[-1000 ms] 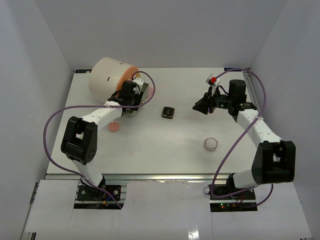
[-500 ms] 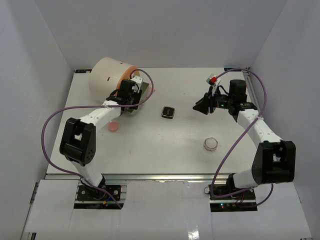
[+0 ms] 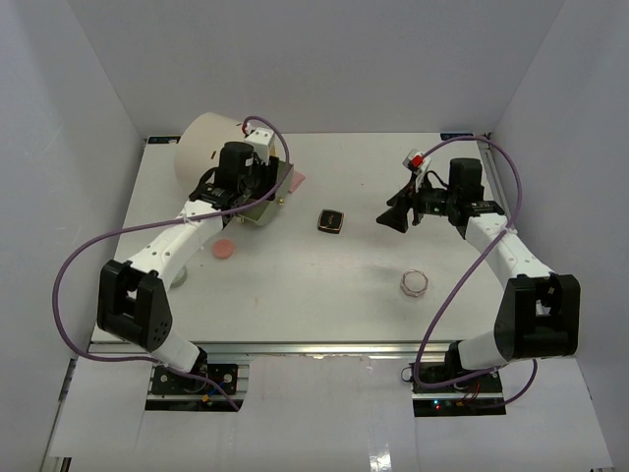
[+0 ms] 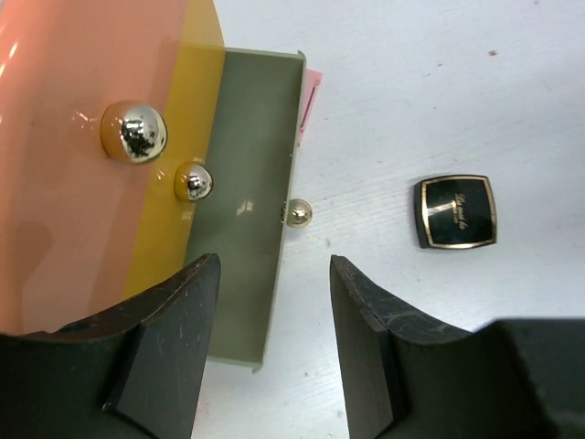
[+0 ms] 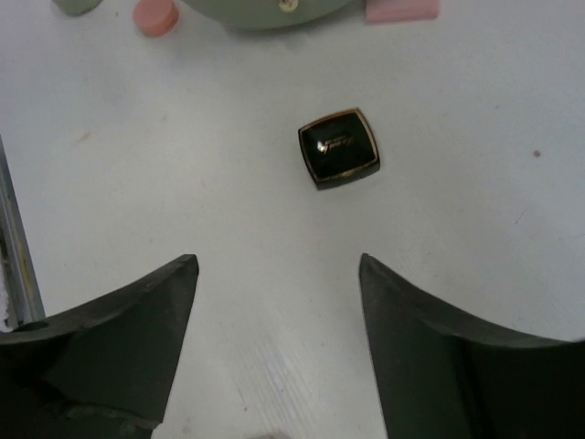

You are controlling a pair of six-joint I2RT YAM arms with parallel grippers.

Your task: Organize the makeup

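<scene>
My right fingers (image 5: 439, 357) are spread, empty, short of the compact (image 5: 339, 147). I'd centre over it, square to its edges, drop, pinch. My left fingers (image 4: 169, 347) are spread too, at the drawer (image 4: 247, 183).

Left arm (image 3: 167, 251) and right arm (image 3: 506, 251): white tubular links, bulky black joint housings (image 3: 133, 300). Looping purple cable (image 3: 71, 270) along each, base to wrist. White camera block (image 3: 420, 157) with red mark at right wrist. Left gripper (image 4: 274, 265) and right gripper (image 5: 279, 261): matte black wedge fingers (image 4: 174, 347), scuffed, faintly scratched along inner edges.
</scene>
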